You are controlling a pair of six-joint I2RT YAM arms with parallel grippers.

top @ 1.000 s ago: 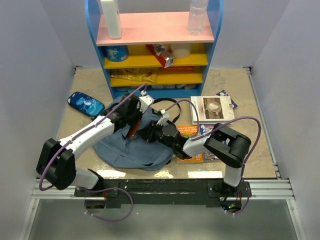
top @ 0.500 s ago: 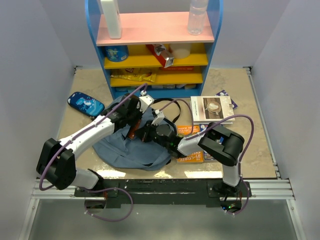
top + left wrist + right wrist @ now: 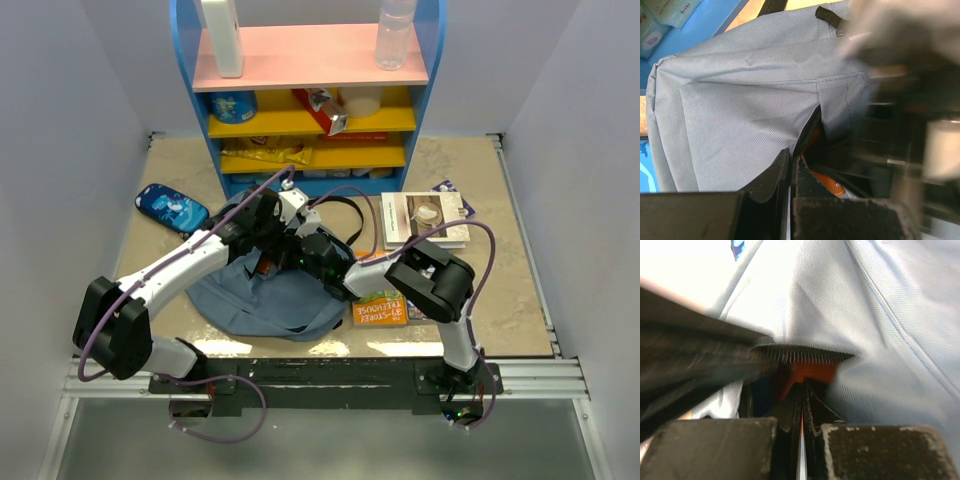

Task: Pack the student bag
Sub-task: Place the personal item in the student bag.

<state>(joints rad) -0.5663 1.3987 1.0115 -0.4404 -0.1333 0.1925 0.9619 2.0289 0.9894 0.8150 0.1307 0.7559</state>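
The student bag, slate-blue fabric, lies crumpled at the table's centre-left. My left gripper is shut on the zipper edge of its mouth, and the jaws meet on the fabric. An orange object shows inside the opening. My right gripper reaches in from the right. Its jaws are shut with nothing seen between them, and the tips sit in the mouth just under the zipper teeth, against the orange object.
A blue shelf unit with a pink top stands at the back, holding a bottle and snack packs. A bright-blue pouch lies left of the bag. Books and an orange booklet lie to the right.
My right gripper has shut and pushed left, deeper into the bag's mouth. The left gripper has kept its hold in the same place.
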